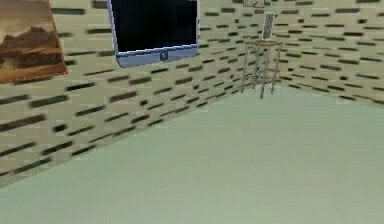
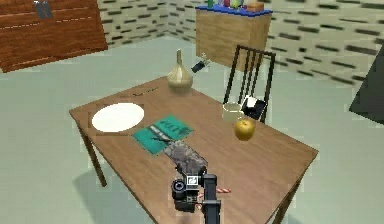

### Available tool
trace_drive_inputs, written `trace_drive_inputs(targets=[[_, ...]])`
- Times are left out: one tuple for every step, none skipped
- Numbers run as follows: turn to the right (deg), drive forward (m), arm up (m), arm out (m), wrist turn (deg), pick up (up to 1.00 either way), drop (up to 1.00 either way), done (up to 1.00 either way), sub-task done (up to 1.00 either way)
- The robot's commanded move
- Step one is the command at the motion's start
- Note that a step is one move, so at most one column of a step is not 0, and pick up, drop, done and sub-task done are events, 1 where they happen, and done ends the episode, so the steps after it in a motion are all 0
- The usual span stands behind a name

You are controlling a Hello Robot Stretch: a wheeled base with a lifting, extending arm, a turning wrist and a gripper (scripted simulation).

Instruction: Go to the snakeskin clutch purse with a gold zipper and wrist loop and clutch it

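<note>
Grey-mottled purse point(image 2: 187, 157) is lying near the wooden surface's point(image 2: 270, 152) middle, just beside a green mat point(image 2: 160, 132). The arm point(image 2: 211, 206) is rising from below, its hand point(image 2: 186, 177) sitting at the purse; whether it is gripping anything, I cannot tell.

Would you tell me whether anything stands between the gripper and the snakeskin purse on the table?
Nothing visible does. In the arm side view the gripper is at the near end of the mottled grey purse on the wooden table; the green mat and the yellow fruit lie beyond it.
</note>
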Motion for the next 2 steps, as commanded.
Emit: trace_drive_inputs(targets=[[0.0,0.0,0.0,0.0,0.0,1.0,0.0,0.0,0.0],[0.0,0.0,0.1,0.0,0.0,0.0,0.0,0.0,0.0]])
